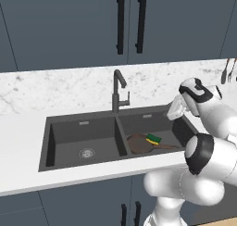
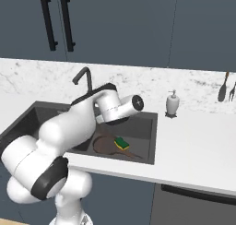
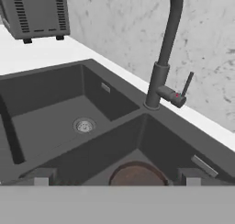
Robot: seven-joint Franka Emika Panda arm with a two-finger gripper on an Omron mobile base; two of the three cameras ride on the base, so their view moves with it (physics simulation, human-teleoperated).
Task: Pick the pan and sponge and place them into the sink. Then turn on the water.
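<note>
Pan (image 1: 140,143) & sponge (image 1: 153,139) already sit in the sink's (image 1: 88,162) right basin, fingers (image 3: 41,178) spread w/ nothing held, so you next push the faucet (image 3: 160,81) lever (image 3: 186,84).

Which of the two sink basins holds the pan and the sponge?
The right basin: the pan and the sponge lie there. The left basin holds nothing.

A white counter (image 1: 23,141) met a grey-veined marble backsplash (image 1: 55,88) at 12 o'clock, beneath dark blue-grey cabinets (image 1: 65,26) fitted with two black vertical handles (image 1: 130,23).
</note>
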